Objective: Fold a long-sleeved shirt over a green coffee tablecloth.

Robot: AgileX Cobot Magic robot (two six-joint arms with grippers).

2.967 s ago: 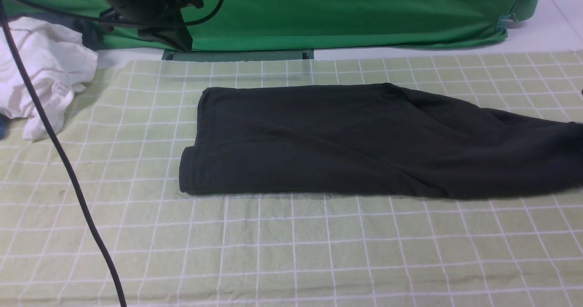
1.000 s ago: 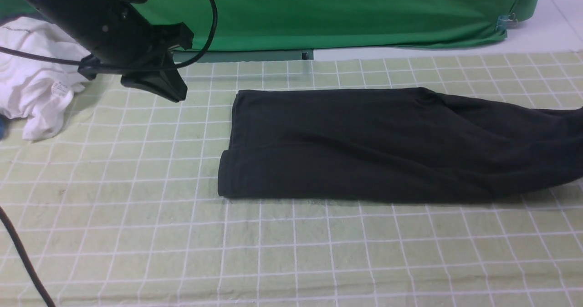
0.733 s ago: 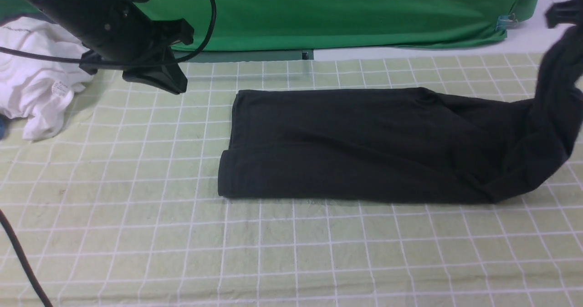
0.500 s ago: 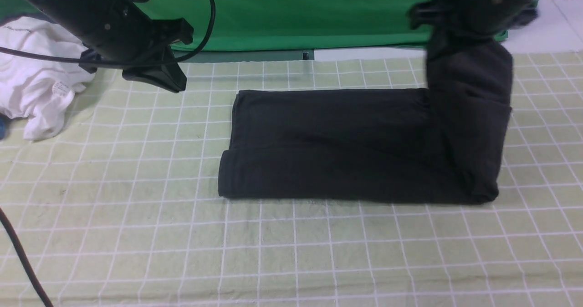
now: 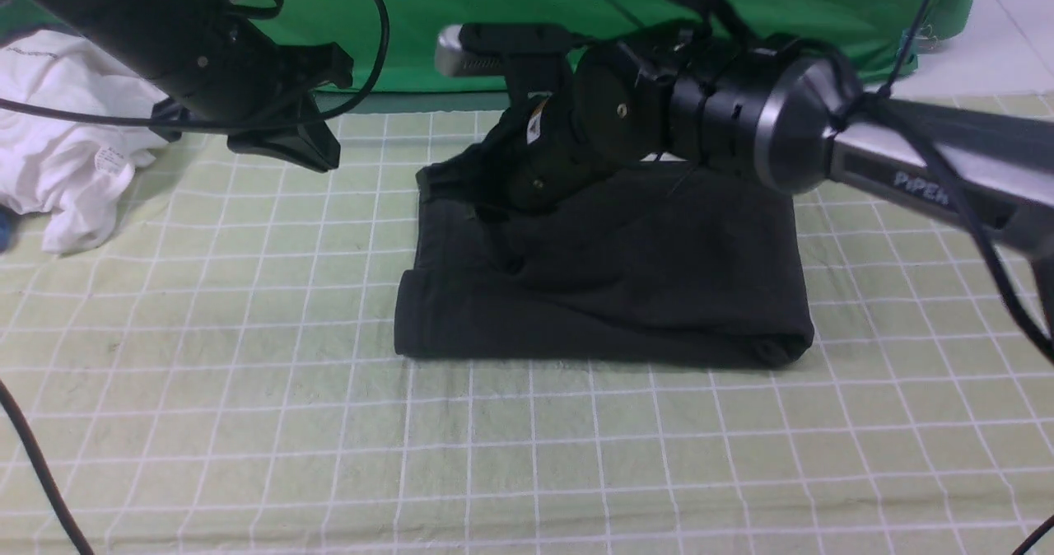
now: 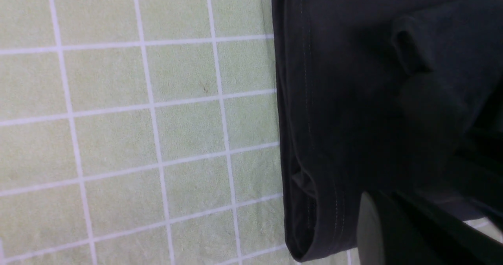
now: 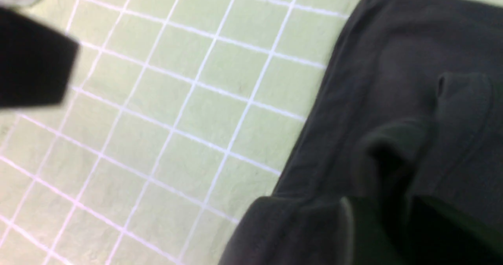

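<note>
The long-sleeved shirt, black, lies as a folded rectangle in the middle of the green coffee tablecloth, its right part doubled over onto the left. My right arm reaches across from the right. My right gripper is low over the shirt's far left corner, and in the right wrist view its fingers stand apart with a loose fold of shirt between them. My left gripper hovers shut and empty above the cloth, just left of that corner. The shirt's hem runs down the middle of its wrist view.
A crumpled white garment lies at the far left edge. A plain bright green cloth hangs along the back. A black cable crosses the near left corner. Bare tablecloth shows in front of the shirt.
My right arm swept in from the right, carrying the shirt's right end up and over onto its left part. Its jaws have parted. The left gripper stayed almost still.
</note>
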